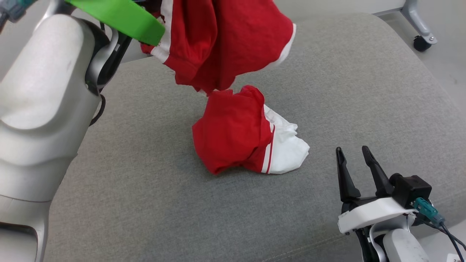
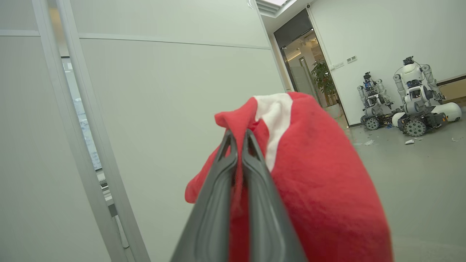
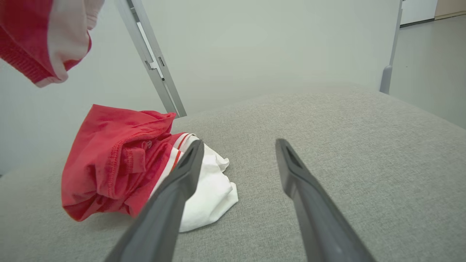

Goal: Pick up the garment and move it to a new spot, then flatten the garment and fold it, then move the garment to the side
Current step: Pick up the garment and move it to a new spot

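Nothing legible shows on the cloth, the grey cushion or the arms. A small white label (image 1: 457, 258) at the near right corner of the head view carries a few dark marks, but the edge of the picture cuts it off and the marks are too small to read as letters or figures.

Red garment (image 1: 233, 138) with white panel and thin red-white stripes, grey woven cushion (image 1: 364, 91), bright green band (image 1: 123, 16) on pale arm (image 1: 40, 91), dark grey right pincer (image 1: 352, 150)
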